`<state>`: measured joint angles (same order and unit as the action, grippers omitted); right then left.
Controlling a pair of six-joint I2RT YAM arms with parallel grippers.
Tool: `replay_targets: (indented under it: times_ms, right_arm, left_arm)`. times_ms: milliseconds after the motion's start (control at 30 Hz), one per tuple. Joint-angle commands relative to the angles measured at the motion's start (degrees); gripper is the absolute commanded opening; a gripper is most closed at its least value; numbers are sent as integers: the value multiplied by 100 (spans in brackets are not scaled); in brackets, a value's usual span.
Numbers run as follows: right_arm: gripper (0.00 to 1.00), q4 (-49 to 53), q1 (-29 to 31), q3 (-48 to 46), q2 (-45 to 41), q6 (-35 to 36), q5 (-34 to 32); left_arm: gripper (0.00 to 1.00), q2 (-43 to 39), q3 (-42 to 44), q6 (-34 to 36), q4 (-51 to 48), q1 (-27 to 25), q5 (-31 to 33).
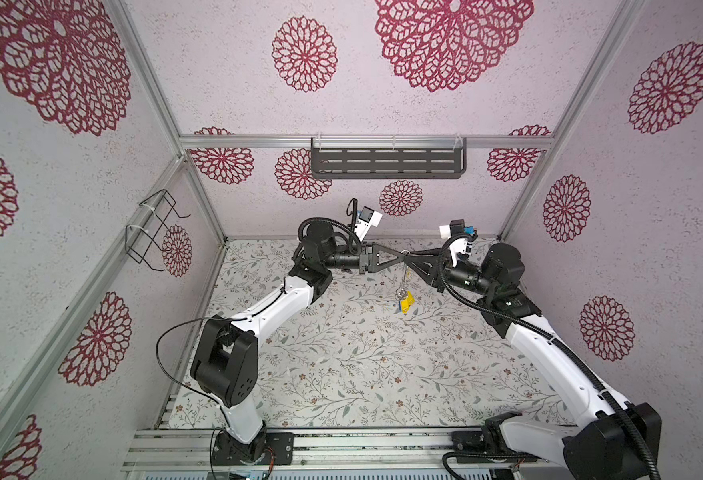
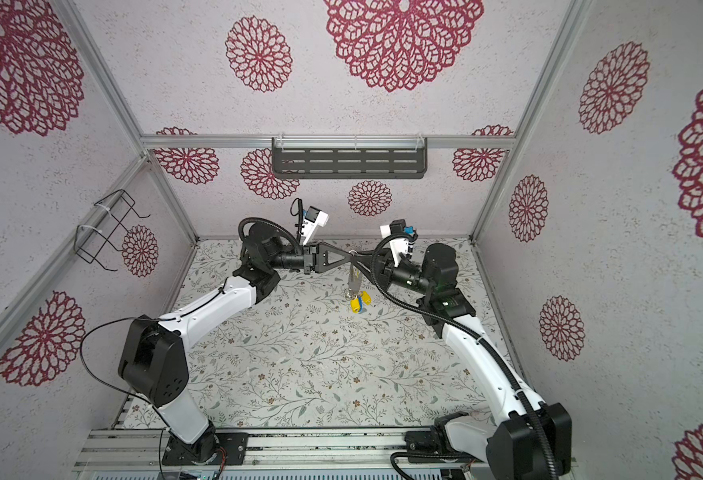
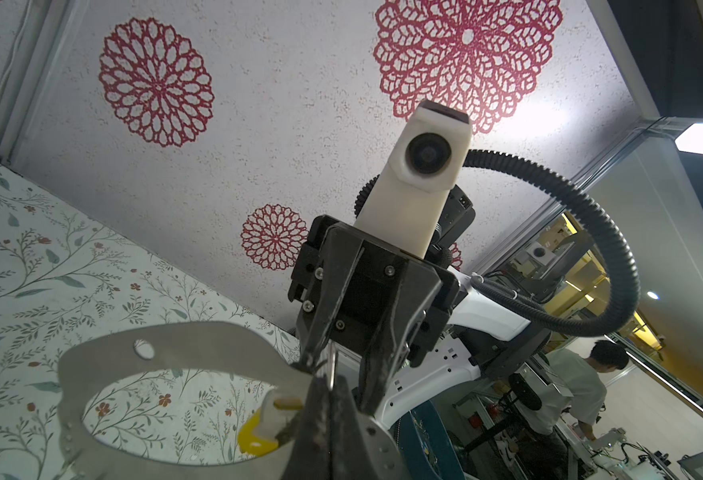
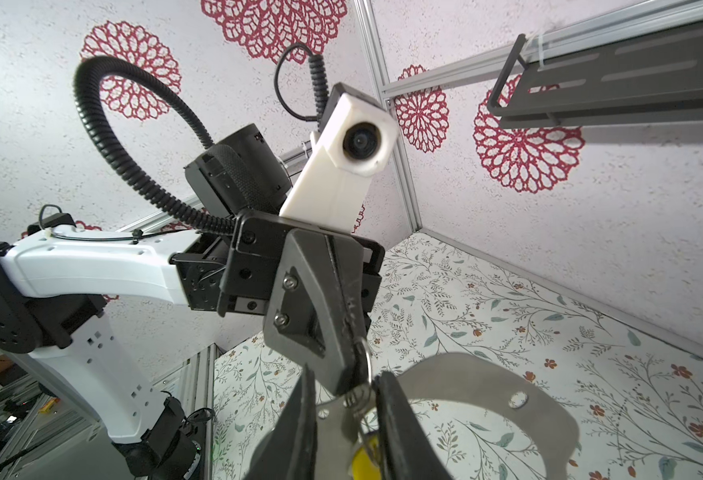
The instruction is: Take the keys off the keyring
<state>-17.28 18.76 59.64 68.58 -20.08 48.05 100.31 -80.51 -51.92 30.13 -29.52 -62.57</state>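
Both grippers meet tip to tip above the back of the table. The left gripper [image 1: 401, 253] [image 3: 332, 399] is shut on a small silver ring [image 4: 365, 353] at one end of the keyring [image 1: 402, 278] [image 3: 183, 336] [image 4: 466, 374], a grey horseshoe plate. The plate hangs down from that ring. The right gripper [image 1: 408, 258] [image 4: 345, 376] has its jaws apart. They straddle that end of the plate and the left fingertips. Yellow and blue keys [image 1: 405, 301] [image 2: 359, 302] dangle at the plate's low end above the table. A yellow one [image 3: 254, 436] shows past the plate.
A black slotted shelf [image 1: 387, 164] hangs on the back wall. A black wire rack [image 1: 150, 232] is fixed to the left wall. Floral table cover [image 1: 341, 365] lies below the arms, with an aluminium rail [image 1: 341, 440] along the front edge.
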Motion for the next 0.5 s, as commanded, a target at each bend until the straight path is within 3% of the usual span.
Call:
replay_targets:
  times_ms: [0, 267, 467]
  right_arm:
    - [25, -57, 70, -103, -203, 85, -49]
    - [20, 196, 75, -185, -384, 261, -199]
    - [4, 1, 74, -228, -425, 176, -345]
  left_arm:
    - [0, -66, -114, 68, 276, 55, 38]
    - [0, -82, -122, 74, 283, 103, 125]
    - [0, -65, -88, 76, 276, 96, 166]
